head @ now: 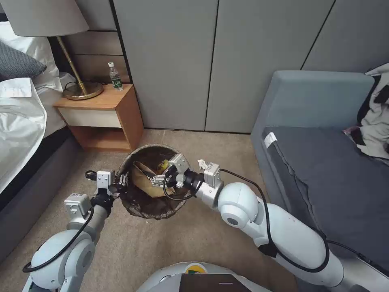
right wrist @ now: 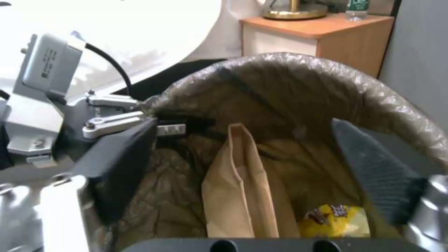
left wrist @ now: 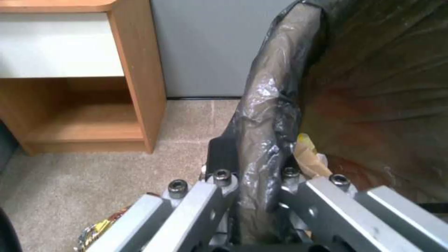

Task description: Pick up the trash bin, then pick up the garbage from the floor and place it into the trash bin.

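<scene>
Your left claw (left wrist: pixel 254 196) pinches the trash bin (head: pixel 135 202) rim; your right claw (right wrist: pixel 261 164) hangs open inside, above the brown paper bag (right wrist: pixel 240 189) and yellow wrapper (right wrist: pixel 334 220). A wrapper (left wrist: pixel 100 227) remains on the floor beside the bin.

trash bin (head: pixel 152 211) right of nightstand (head: pixel 103 117) | paper bag (head: pixel 148 178), wrapper (head: pixel 163 165) in bin | sofa (head: pixel 324 162) right
</scene>
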Robot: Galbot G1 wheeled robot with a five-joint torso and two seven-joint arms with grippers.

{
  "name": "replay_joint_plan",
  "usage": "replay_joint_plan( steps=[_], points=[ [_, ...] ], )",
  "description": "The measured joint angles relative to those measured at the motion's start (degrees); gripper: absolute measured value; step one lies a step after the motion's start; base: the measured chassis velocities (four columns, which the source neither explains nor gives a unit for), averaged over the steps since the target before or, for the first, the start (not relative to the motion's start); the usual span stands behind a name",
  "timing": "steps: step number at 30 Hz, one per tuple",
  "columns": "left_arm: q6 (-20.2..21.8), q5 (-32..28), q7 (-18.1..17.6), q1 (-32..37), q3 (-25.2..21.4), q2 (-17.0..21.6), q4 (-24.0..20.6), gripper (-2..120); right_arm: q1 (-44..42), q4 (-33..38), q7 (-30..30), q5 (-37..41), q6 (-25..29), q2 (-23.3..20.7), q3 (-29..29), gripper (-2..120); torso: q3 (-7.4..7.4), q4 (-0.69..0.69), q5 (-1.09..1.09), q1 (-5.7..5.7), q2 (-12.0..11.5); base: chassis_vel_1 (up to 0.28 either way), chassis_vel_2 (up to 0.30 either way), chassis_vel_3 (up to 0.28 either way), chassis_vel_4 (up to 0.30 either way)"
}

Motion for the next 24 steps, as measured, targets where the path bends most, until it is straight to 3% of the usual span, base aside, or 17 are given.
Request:
replay_joint_plan(
  steps=[2,10,15,24],
  points=[
    [0.0,0.0,0.0,0.02,0.0,-0.01,-0.06,2,0.0,0.29,0.01,0.1,0.06,-0.08,0.19,98,0.0,0.0,0.0,0.0,0.0,0.0,0.0,0.0,0.0],
    [0.0,0.02,-0.02,0.07,-0.06,-0.17,-0.11,2,-0.52,4.78,0.11,1.92,1.03,-1.3,4.19,100,0.0,0.01,0.01,0.0,0.0,0.0,0.0,0.0,0.0],
    [0.0,0.07,-0.02,0.1,-0.12,-0.43,-0.11,2,-4.08,7.15,-0.69,2.22,4.84,-5.03,9.05,100,0.0,0.0,0.01,0.0,0.0,0.0,0.0,0.0,0.0],
    [-0.03,0.13,-0.02,-0.26,-0.22,-0.92,-0.06,2,-15.15,8.14,5.2,-1.97,12.07,-9.55,19.03,100,0.0,0.0,0.02,0.0,0.0,0.0,0.0,0.0,0.0]
  ],
)
